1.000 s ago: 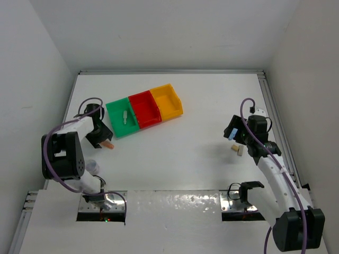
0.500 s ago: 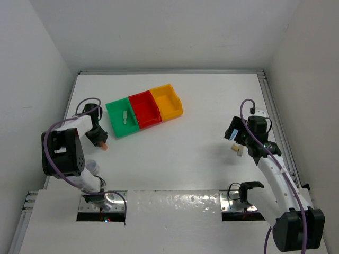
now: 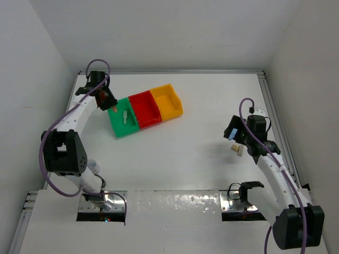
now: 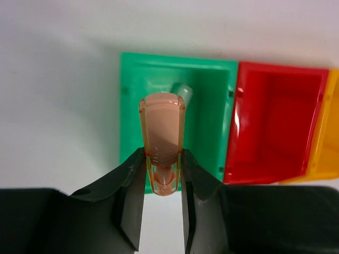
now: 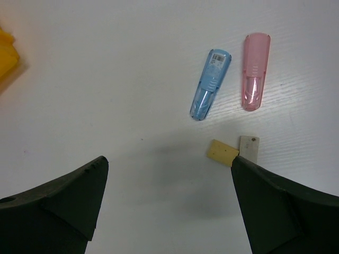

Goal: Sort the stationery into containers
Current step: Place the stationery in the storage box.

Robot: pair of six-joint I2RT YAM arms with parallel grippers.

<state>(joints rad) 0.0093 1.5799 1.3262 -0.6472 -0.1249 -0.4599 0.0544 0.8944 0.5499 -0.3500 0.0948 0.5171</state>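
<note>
Since half a second ago the left pincer [image 3: 107, 98] has swung from the bare table near its own arm to the far-left end of the row of bins, carrying the orange stick [image 4: 162, 135]. That stick is short, translucent orange, with a rounded tip. It juts forward from the pincer, whose two dark fingers [image 4: 132, 196] are clamped on its lower end. Just beyond and below the tip is the green bin [image 4: 212, 127], with a pale stick [image 4: 184, 93] on its floor. The red bin [image 4: 270, 121] and the yellow-orange bin [image 4: 327, 132] follow to the right in the wrist view. The right pincer [image 5: 169, 160] hangs over the table with its fingers wide apart, holding nothing. Ahead of it lie a blue stick [image 5: 210, 84] and a pink stick [image 5: 256, 71]. Nearer, by its right fingertip, a tan block [image 5: 222, 152] and a pale block [image 5: 249, 148] sit side by side.
</note>
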